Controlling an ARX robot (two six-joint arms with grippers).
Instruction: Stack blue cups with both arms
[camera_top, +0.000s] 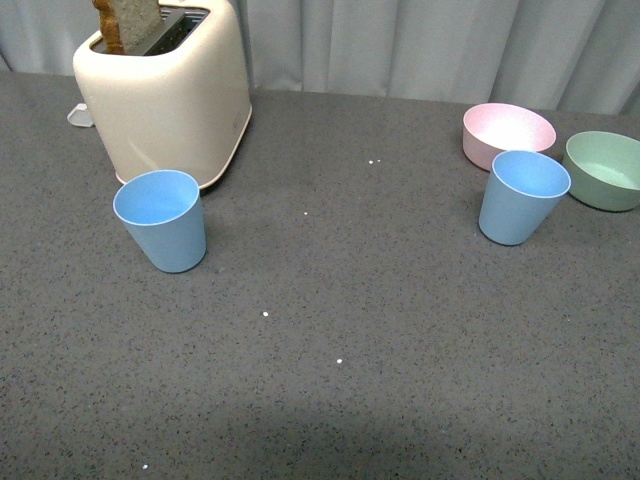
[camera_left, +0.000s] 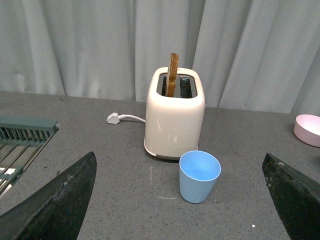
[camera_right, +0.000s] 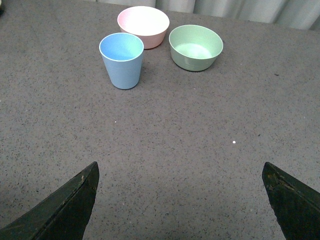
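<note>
Both claws spread wide.
I see left cup (camera_left: 200, 176) ahead of left claw (camera_left: 179, 156), right cup (camera_right: 121, 61) ahead of right claw (camera_right: 180, 164).

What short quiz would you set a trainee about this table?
1. True or false: the left blue cup and the right blue cup are already stacked.
2. Which thing stands closest to the left blue cup? A) toaster B) pink bowl C) green bowl
3. What sticks up out of the toaster's slot?

Key: 1 false, they stand far apart, each upright on the table; 2 A; 3 a slice of bread.
</note>
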